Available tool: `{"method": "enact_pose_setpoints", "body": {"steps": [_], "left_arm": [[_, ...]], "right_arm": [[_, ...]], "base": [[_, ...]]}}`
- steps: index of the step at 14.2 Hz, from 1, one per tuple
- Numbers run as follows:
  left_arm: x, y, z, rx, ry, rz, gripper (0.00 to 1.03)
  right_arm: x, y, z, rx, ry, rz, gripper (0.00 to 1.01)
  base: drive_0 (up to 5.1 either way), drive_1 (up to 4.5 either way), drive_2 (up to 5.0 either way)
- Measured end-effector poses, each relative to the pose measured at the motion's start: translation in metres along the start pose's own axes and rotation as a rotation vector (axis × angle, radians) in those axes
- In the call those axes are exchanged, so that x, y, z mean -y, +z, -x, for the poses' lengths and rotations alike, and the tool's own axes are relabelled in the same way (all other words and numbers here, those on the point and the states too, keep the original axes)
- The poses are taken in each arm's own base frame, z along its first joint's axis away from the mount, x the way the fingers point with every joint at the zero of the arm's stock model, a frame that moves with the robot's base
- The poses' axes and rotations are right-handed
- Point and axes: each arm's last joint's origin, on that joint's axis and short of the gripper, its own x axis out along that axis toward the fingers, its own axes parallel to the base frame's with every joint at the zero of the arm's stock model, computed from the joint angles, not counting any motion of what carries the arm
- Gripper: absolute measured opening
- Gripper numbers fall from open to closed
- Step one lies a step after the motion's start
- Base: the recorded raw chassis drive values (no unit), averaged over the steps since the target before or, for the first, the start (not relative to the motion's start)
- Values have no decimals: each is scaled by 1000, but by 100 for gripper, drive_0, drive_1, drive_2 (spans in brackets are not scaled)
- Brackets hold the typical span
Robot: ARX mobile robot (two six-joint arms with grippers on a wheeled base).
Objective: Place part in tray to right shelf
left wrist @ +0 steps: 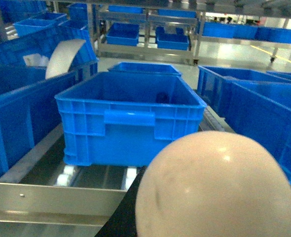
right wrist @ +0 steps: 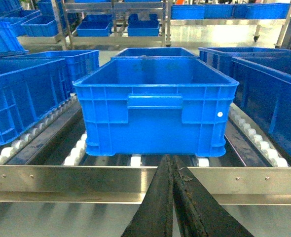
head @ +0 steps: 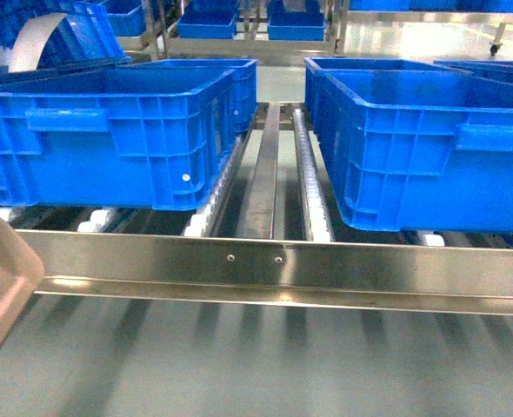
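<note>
tray: beige scoop [head: 0,291] poking in at the lower left of the head view, hanging out in front of the rail. Left wrist cam has its rounded back [left wrist: 217,187] at the lower right, so I'd guess the left arm is carrying it level to keep whatever's inside from sliding off

part: can't see it anywhere, no small blue block in any view. Probably in the tray, but that's a guess

shelf: steel rack, front rail [head: 283,265] running right across, white rollers [head: 313,204] behind so crates can roll

crates: two big blue ones at the front in the head view, left [head: 109,139] and right [head: 430,152], more behind and on the far racks

left jaws: hidden behind the tray, can't tell

right gripper [right wrist: 174,197]: two dark fingers pressed together, nothing between them, aimed at the crate [right wrist: 155,106] straight ahead

gap: open lane between the two front crates
</note>
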Motion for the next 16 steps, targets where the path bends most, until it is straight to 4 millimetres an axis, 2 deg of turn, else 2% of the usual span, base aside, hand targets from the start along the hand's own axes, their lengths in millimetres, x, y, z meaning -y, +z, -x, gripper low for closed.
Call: {"method": "enact_pose_setpoints", "body": {"steps": [2, 5, 7, 14, 15, 16], "left_arm": [[-3, -21, 8, -47, 34, -10, 14], [-2, -27, 19, -14, 24, -11, 14], [-2, -37, 24, -35, 25, -10, 14], [-2, -49, 37, -5, 26, -10, 14], [-2, -48, 39, -4, 25, -11, 14], [-2, -48, 40, 1, 24, -12, 14]], "right_arm": [[0, -6, 5, -6, 0, -1, 2], [0, -10, 12, 0, 0, -2, 2], [0, -17, 15, 13, -1, -4, 2], [0, -19, 24, 1, 0, -5, 2], [0, -24, 31, -35, 0, -5, 2], [0, -19, 33, 23, 0, -5, 2]], "base": [[0, 0, 0], [0, 0, 0], [0, 0, 0], [0, 0, 0], [0, 0, 0], [0, 0, 0]]}}
